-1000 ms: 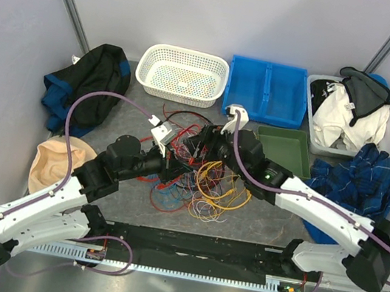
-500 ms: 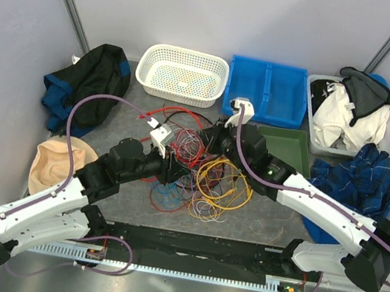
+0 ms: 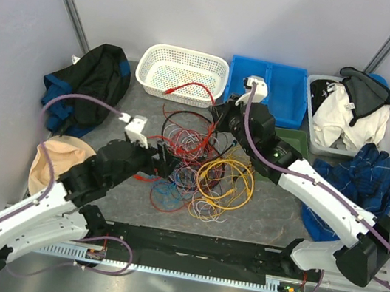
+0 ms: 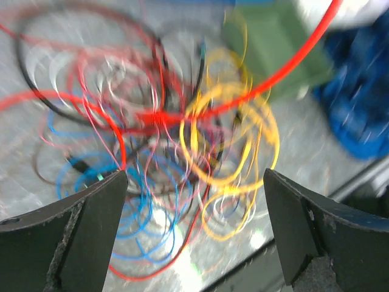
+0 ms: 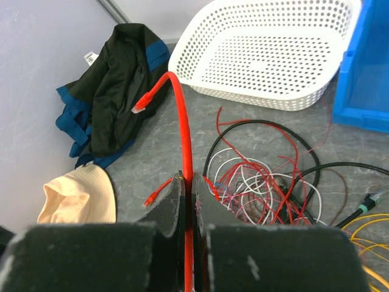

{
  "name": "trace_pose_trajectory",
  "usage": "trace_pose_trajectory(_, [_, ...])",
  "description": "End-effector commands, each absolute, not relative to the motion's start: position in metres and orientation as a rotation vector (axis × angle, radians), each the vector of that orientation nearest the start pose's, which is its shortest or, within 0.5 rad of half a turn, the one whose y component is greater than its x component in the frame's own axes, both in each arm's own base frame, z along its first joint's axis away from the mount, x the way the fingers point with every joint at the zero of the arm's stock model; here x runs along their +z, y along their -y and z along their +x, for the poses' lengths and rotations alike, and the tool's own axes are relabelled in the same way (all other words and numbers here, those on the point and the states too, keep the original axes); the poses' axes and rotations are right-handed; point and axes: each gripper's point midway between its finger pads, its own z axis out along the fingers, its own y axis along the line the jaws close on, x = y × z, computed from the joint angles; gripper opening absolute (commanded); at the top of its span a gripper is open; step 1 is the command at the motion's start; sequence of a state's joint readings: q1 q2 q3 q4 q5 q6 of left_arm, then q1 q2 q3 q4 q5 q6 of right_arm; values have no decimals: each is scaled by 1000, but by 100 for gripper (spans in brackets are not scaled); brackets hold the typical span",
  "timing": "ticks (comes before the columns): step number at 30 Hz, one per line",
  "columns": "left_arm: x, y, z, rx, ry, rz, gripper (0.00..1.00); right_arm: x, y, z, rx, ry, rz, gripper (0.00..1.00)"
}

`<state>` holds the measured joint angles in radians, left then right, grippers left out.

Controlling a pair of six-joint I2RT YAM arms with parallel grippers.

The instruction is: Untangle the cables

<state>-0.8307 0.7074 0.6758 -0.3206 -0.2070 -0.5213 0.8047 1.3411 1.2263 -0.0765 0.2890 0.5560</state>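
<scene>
The cables [image 3: 195,165] lie in a tangled heap at the table's middle: a yellow-orange loop [image 3: 227,178], blue loops [image 3: 164,197], a black loop [image 3: 183,125], and thin red, white and purple strands. My right gripper [image 3: 220,109] hovers over the heap's far side, shut on a thick red cable [image 5: 182,121]. That cable arches up out of the right gripper [image 5: 187,176], and its plug end hangs in front of the white basket. My left gripper [image 3: 166,160] is at the heap's left edge. In its wrist view the left gripper [image 4: 194,176] stands wide open over the blurred strands, holding nothing.
A white basket [image 3: 182,74] and a blue bin [image 3: 268,91] stand at the back. A green tray [image 4: 273,55] is behind the right arm. A dark jacket [image 3: 89,83] and beige hat [image 3: 53,163] lie left. Clothes in a grey bin [image 3: 346,115] and a blue cloth [image 3: 357,181] lie right.
The left gripper has opened and drawn back to the left of the heap. The right gripper has shut on the red cable and lifted it back toward the basket.
</scene>
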Motion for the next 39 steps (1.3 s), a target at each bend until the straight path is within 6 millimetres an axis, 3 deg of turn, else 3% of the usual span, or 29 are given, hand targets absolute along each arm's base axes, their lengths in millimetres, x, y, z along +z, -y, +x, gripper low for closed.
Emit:
trace_pose_trajectory(1, [279,186,217,-768,-1683,21,100,339,-315,331,815,-1786,-8,0])
trace_pose_trajectory(3, [311,195,212,-859,-1517,81,100,335,-321,328,853,-1802,-17,0])
trace_pose_trajectory(5, [307,206,216,-859,-1507,134,99,332,-329,322,909,-1823,-28,0])
trace_pose_trajectory(6, [317,212,215,-867,-1482,180,98,330,-332,320,929,-1835,-29,0])
trace_pose_trajectory(12, [309,262,223,-929,-1541,365,92,327,-342,303,1043,-1867,-58,0])
trace_pose_trajectory(18, [299,282,233,-948,-1559,403,83,327,-335,295,1049,-1864,-67,0])
trace_pose_trajectory(19, [300,285,235,-948,-1553,405,79,326,-335,293,1048,-1869,-74,0])
trace_pose_trajectory(20, [302,286,235,-947,-1537,419,57,327,-333,293,1043,-1868,-73,0])
trace_pose_trajectory(22, [305,288,239,-933,-1531,425,26,323,-330,293,1020,-1877,-78,0])
trace_pose_trajectory(23, [306,287,242,-916,-1536,416,2,325,-326,293,1003,-1873,-72,9])
trace_pose_trajectory(25, [309,283,254,-859,-1550,377,2,330,-312,294,937,-1848,-65,42])
trace_pose_trajectory(26, [313,279,260,-820,-1560,352,2,333,-305,295,910,-1837,-48,65])
trace_pose_trajectory(27, [315,276,264,-801,-1562,337,2,333,-291,299,847,-1819,-4,72])
trace_pose_trajectory(28, [317,272,270,-773,-1565,321,2,349,-276,295,832,-1770,19,77])
trace_pose_trajectory(29, [327,268,276,-751,-1550,296,2,345,-267,293,801,-1762,30,83])
trace_pose_trajectory(31, [342,258,286,-720,-1518,265,2,365,-241,284,780,-1681,81,87])
trace_pose_trajectory(32, [360,255,289,-723,-1482,252,2,354,-236,280,769,-1686,84,91])
trace_pose_trajectory(34, [378,247,301,-694,-1448,234,2,367,-221,268,802,-1617,103,92])
trace_pose_trajectory(35, [392,249,308,-693,-1427,232,2,353,-219,266,792,-1634,97,92])
trace_pose_trajectory(37, [399,243,327,-659,-1437,214,2,350,-211,258,802,-1629,105,91])
trace_pose_trajectory(38, [399,250,344,-646,-1463,209,2,337,-210,256,793,-1653,105,91])
trace_pose_trajectory(39, [396,244,359,-617,-1493,191,2,331,-208,254,789,-1668,109,91])
